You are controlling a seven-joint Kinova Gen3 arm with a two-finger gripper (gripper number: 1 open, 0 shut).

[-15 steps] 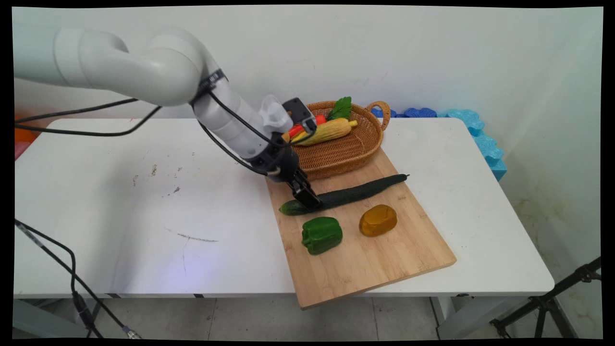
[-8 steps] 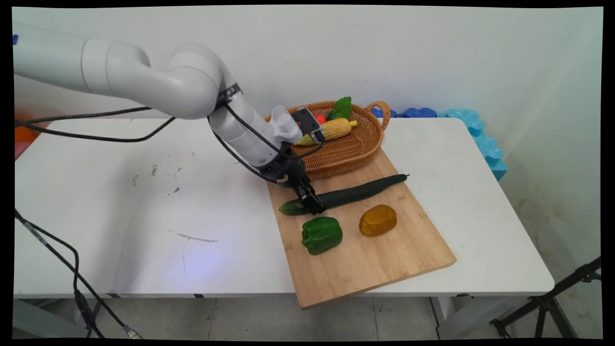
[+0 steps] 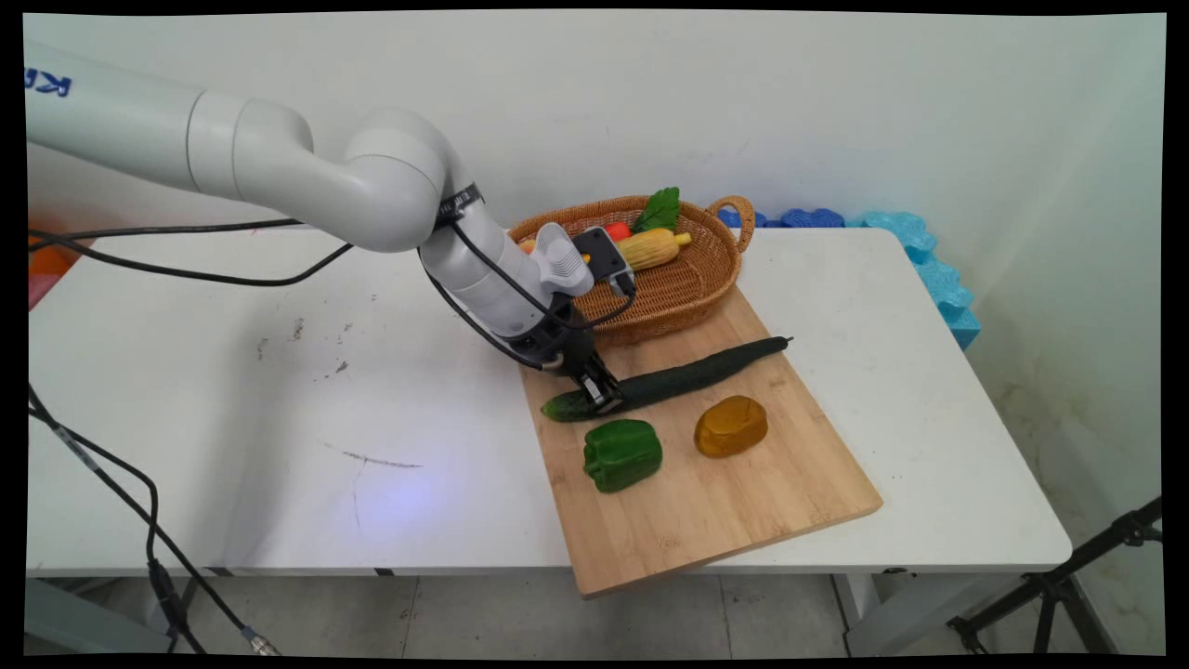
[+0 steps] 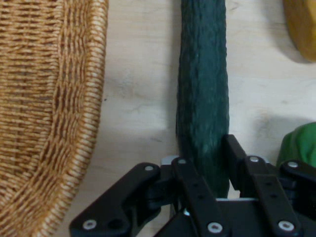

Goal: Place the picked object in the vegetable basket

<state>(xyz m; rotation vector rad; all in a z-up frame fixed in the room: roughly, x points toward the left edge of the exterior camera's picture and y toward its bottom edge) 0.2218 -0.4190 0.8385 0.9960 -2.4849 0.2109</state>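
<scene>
A long dark green cucumber [image 3: 706, 370] [image 4: 202, 74] lies slantwise on a wooden cutting board [image 3: 725, 520] [image 4: 138, 98]. My gripper [image 3: 602, 400] [image 4: 205, 158] is low over the cucumber's left end. Its two black fingers [image 4: 234, 150] press against either side of the cucumber, so it is shut on it. The cucumber rests on the board. A green bell pepper [image 3: 622, 453] [image 4: 298, 143] sits just in front of the gripper. An orange-yellow pepper [image 3: 731, 426] [image 4: 301, 24] lies to its right.
A wicker basket [image 3: 669, 288] [image 4: 44, 98] stands right behind the gripper at the board's far end, holding corn [image 3: 655, 247], a leafy green and red pieces. Blue foam blocks [image 3: 929, 260] line the table's far right edge. Black cables hang at the left.
The arm has swung lower and a little to the right, and the wrist has turned. The gripper has settled down onto the cucumber's left end, which has shifted slightly.
</scene>
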